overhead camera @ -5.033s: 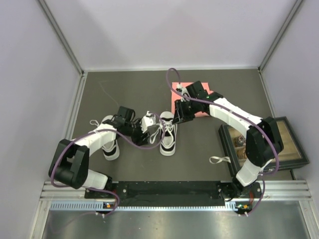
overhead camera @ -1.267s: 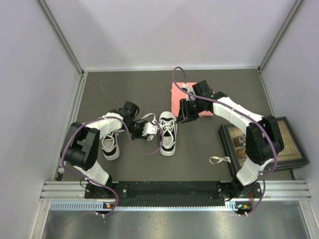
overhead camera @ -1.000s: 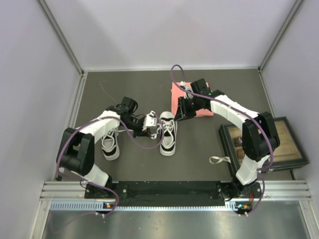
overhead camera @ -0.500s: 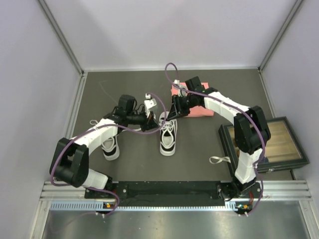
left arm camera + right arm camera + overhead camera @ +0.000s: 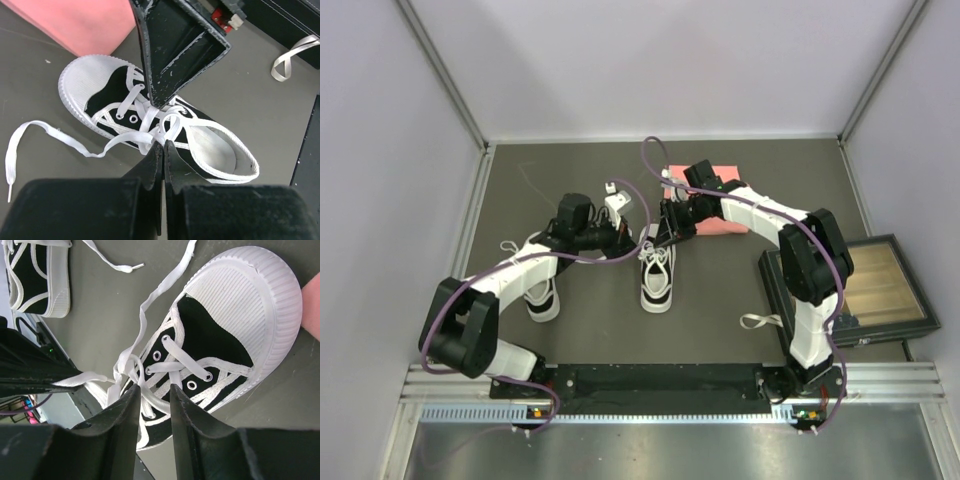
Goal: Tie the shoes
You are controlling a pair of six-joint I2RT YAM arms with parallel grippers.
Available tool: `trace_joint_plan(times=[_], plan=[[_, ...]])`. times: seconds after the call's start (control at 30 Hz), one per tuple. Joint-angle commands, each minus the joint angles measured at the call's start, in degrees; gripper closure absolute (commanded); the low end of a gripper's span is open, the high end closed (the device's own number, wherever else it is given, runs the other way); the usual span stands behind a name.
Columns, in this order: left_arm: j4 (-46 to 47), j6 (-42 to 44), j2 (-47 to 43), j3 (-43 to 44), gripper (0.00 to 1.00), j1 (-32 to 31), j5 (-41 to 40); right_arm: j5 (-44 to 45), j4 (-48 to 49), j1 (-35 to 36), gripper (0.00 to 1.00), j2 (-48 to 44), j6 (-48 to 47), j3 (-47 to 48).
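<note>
Currently: left gripper [image 5: 161, 146] closed, pinching lace [image 5: 92, 377] at shoe [image 5: 107, 92] throat; right gripper [image 5: 155, 391] part-open over shoe eyelets. Best: hold lace taut, clamp single strand squarely.

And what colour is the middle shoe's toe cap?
Toe cap: white, best in right wrist view.

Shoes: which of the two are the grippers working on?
The centre shoe, toe by the pink pad: the left gripper pinches its lace and the right gripper straddles its lacing. The other shoe lies apart on the left, untouched.
</note>
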Motion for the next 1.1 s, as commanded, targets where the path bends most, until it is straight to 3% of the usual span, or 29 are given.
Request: trace_joint_plan(times=[0.0, 0.07, 0.2, 0.33, 0.57, 0.7, 0.93, 1.07], plan=[[4.00, -2.50, -2.87, -0.93, 1.00, -0.69, -3.09, -1.64, 0.83, 0.59, 0.71, -0.83, -1.41, 1.87], [4.17, -2.67, -2.96, -1.10, 1.00, -0.95, -3.53, -1.73, 0.57, 0.68, 0.71, -1.09, -1.50, 1.96], [4.35, -3.20, -3.23, -1.19, 1.00, -1.21, -4.06, -2.69, -0.40, 0.68, 0.59, -1.44, -1.94, 2.14], [4.35, -3.11, -3.49, -1.54, 1.00, -1.30, -4.76, -2.96, -0.93, 0.68, 0.58, -1.62, -2.73, 1.87], [3.82, -3.11, -3.58, -1.46, 1.00, -1.30, -6.17, -3.66, -1.28, 0.76, 0.73, -1.44, -3.52, 2.05], [3.73, -3.20, -4.19, -1.63, 1.00, -1.48, -5.03, -3.31, -1.64, 0.85, 1.00, -1.79, -3.35, 2.23], [3.73, -2.32, -5.16, -2.86, 1.00, -4.45, -3.79, -1.64, 2.49, 0.68, 1.00, -4.08, 1.21, -0.23], [3.56, -5.29, -4.90, -2.34, 1.00, -7.72, -12.67, -1.99, 3.99, 0.50, 1.00, -4.17, 3.42, -0.50]])
